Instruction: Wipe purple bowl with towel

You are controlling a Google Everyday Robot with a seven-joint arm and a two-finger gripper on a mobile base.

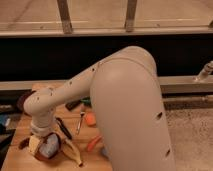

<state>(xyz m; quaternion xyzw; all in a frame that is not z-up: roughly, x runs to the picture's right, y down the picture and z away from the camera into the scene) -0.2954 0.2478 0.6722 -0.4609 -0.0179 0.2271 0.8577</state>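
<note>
Camera view, filled mostly by the bulky white arm (130,110): up from the lower right, bent at a broad elbow, then stretched leftward and down over the wooden worktop (15,159) to a pale wrist. Directly below that wrist, the gripper (45,139), down at the purple bowl (57,146) near the worktop's front left. Whether spread or pressed together, impossible to tell among the dark shapes there. Inside the bowl, a pale bluish patch (50,148). Against its left side, something yellowish (34,145), not identifiable. Just right of the bowl, touching it or very nearly so, a banana (73,153) curving toward the front edge. Farther right, a small orange object (90,119). Nearer the front, an orange-red one (94,144), partly hidden by the arm. Between the wrist and the orange object, a slim metal utensil (81,122) lying lengthwise, with a dark-handled tool (64,128) just left of it. At the back left, half behind the forearm, a dark reddish bowl (22,100). Beyond the worktop, a black band of wall. Above that, a pale ledge with two metal uprights (65,15).
</note>
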